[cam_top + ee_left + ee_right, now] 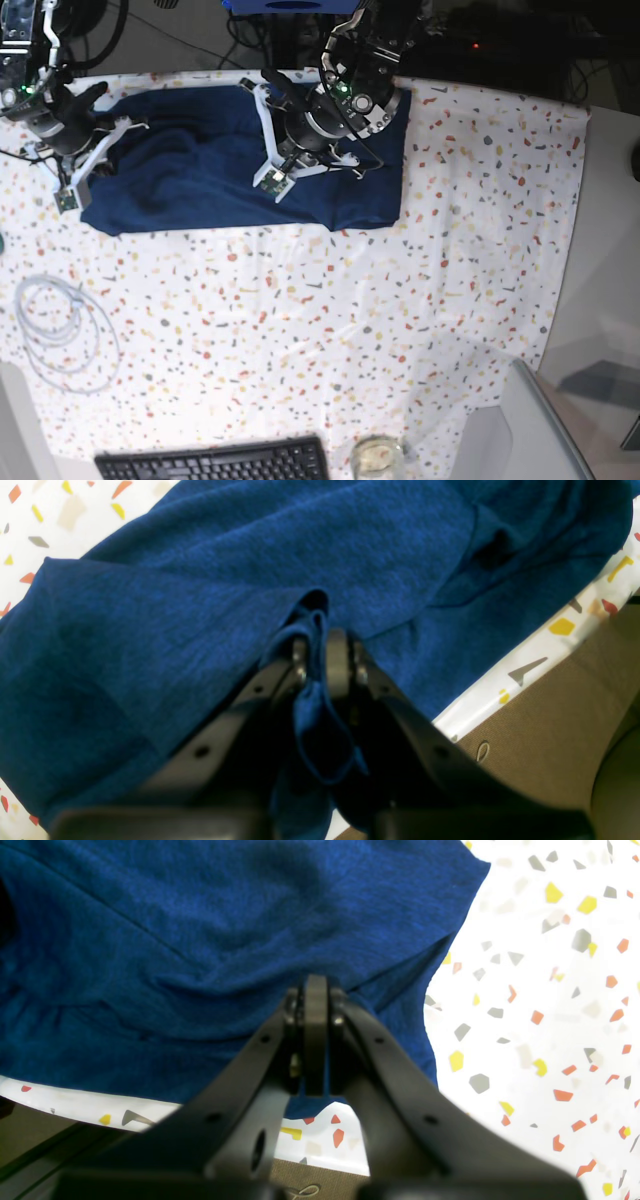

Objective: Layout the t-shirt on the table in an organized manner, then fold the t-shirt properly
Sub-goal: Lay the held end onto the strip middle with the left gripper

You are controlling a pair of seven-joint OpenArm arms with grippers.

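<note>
Now: shirt [240, 170] lies along far edge of desk [330, 330], mostly flat, some wrinkles. Left claw [320, 650] pinching bunched shirt fold. Right claw [315, 1005] pressed together at shirt edge; cloth between pads not clear. Judged step: fold or pull of gripped edge. Do well: move both claws level, same pace, keep cloth taut, avoid drag off desk edge. Left wrist view shows pinched fold; base view hides it, shows whole layout, cable [60, 325], keyboard [215, 462].

one t-shirt [200, 165], one table [400, 320], two arms (both over it), one keyboard [215, 462], one cable coil [65, 320]
</note>
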